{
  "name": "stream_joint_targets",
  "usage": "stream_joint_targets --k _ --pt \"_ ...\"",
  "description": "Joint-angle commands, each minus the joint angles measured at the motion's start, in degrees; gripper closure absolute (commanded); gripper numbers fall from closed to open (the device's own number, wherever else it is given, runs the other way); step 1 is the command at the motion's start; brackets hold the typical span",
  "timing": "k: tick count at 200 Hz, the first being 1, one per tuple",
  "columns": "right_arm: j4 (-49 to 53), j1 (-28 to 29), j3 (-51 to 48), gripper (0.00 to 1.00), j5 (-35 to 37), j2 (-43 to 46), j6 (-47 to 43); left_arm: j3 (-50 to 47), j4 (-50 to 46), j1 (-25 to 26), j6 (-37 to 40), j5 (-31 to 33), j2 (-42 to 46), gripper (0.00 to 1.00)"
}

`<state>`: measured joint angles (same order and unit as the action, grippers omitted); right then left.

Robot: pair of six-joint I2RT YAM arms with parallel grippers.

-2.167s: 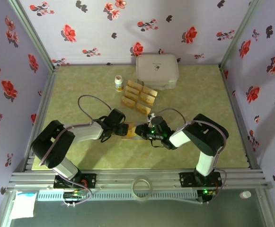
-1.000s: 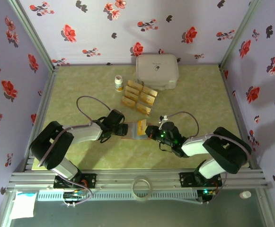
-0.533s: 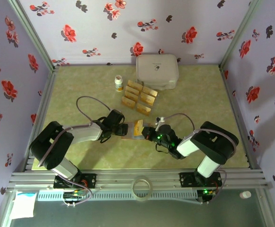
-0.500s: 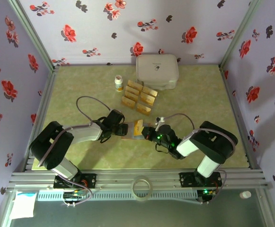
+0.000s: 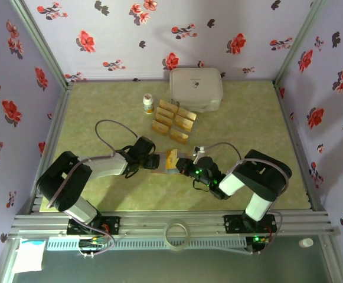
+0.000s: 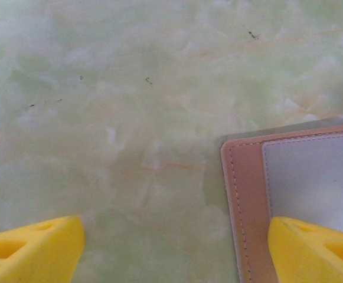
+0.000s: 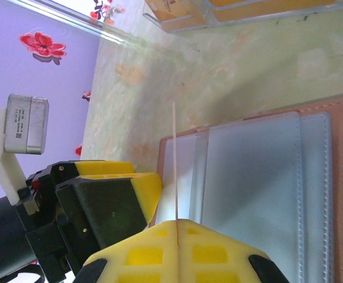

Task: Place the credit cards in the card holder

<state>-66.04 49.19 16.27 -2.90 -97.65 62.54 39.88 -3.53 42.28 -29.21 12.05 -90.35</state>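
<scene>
Card holder [image 5: 164, 165] lies open and flat on the table [image 5: 100, 112], near the front centre, between the two grippers. Its long axis runs left–right across the table, with the grey pockets [image 7: 260, 177] facing up.

Right gripper [image 7: 177, 225]: jaws pinched shut on one gold card [image 7: 175, 165]. From the right wrist the card is seen edge-on, as a thin line running straight out from the fingertips. Its free end points toward the back of the table and sits over the outer edge of the end pocket. Whether that edge is inside a slot: cannot tell.

Left gripper: jaws wide, nothing between them. One yellow finger [image 6: 29, 247] is over bare table, the other over the pinkish-tan corner of the holder; contact there: cannot tell.

Remaining cards [image 5: 172, 121] sit in a loose cluster farther back, apart from the holder, just in front of the white box [image 5: 196, 88], with a small bottle [image 5: 148, 104] to their left
</scene>
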Motion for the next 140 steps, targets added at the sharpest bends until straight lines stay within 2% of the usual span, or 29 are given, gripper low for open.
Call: stream_joint_targets --k 1,140 --pt "-1.5 0.5 -0.9 1.00 1.7 -1.1 1.0 -1.4 -6.3 -0.8 -1.0 -1.1 -1.9 0.17" --pt "-8.2 0.4 -0.4 1.00 -0.7 -7.1 3.2 -1.7 -6.3 -0.6 -1.1 -1.1 -1.8 0.17"
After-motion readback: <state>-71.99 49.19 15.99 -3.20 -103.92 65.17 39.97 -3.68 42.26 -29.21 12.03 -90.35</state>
